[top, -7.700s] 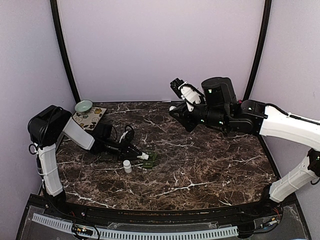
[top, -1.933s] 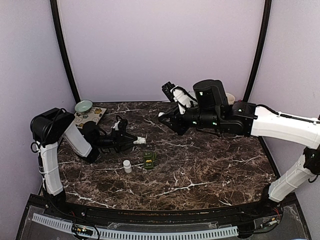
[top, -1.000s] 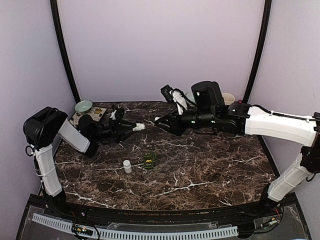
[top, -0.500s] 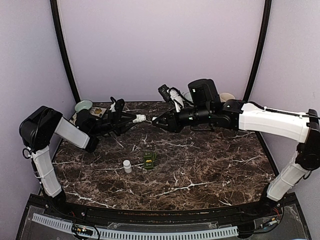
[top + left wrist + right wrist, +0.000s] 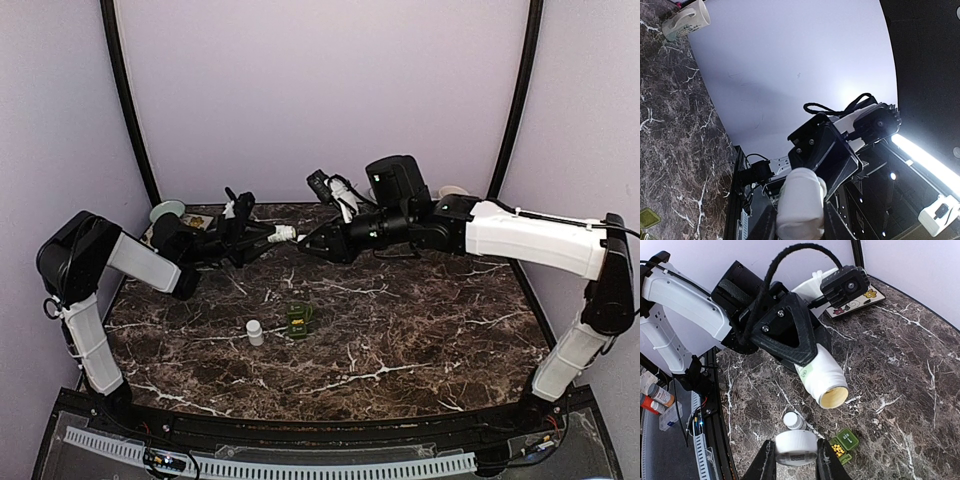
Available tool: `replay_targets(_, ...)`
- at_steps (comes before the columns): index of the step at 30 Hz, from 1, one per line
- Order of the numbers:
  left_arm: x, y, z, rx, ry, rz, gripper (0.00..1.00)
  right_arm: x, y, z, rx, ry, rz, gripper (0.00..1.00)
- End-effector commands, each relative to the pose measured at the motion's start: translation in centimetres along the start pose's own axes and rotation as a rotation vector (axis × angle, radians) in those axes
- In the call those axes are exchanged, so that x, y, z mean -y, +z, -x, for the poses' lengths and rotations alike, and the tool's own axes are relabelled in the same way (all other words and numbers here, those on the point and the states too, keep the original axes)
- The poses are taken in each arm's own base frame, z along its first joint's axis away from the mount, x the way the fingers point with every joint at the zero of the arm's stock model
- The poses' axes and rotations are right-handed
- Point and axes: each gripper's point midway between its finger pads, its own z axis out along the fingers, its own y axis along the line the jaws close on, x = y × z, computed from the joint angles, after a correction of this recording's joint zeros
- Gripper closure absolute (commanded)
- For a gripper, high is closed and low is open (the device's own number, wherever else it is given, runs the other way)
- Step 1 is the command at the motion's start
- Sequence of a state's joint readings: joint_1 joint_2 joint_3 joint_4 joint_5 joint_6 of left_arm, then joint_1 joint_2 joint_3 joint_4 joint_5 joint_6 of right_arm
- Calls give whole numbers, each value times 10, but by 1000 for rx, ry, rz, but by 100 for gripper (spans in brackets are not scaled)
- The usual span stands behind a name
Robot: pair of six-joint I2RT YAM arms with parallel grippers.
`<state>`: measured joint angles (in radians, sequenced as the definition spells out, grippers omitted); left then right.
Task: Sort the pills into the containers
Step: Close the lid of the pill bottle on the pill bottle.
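The left arm has risen and both arms have closed in toward the back of the dark veined marble table [image 5: 420, 330], meeting in mid-air. The left gripper [image 5: 272, 235] is clamped round a white plastic pill bottle [image 5: 822, 377], uncapped, with its mouth toward the right arm. The marks on its pale green sticker are too small to read. Below, a small capped white bottle [image 5: 254, 332] stands just left of the small dark green compartment box [image 5: 299, 318], which sits mid-table with yellow pills [image 5: 838, 448] in one open cell. The box looks light, stiff and apt to slide on polished stone, so it is best gripped across its long walls. The right gripper [image 5: 796, 460] pinches a white round cap [image 5: 796, 445], whose print is illegible.
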<state>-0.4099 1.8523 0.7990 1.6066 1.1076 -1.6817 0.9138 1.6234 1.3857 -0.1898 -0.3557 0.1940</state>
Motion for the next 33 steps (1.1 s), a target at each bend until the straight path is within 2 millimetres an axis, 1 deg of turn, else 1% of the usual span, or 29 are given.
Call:
replay_targets(1,51,5,-8,-43,182,-98,100,1,-1,12,22,-19,15,92)
replay_targets(6,55,9,-11,-61,183,-106,100,1,-2,16,32,-22,18,92)
replay_targets(21,54,13,-14,-83,175,-107,100,4,-1,21,42,-21,19,92)
replay_targets(33,54,20,-19,-108,174,-108,100,3,-1,23,45,-24,23,92)
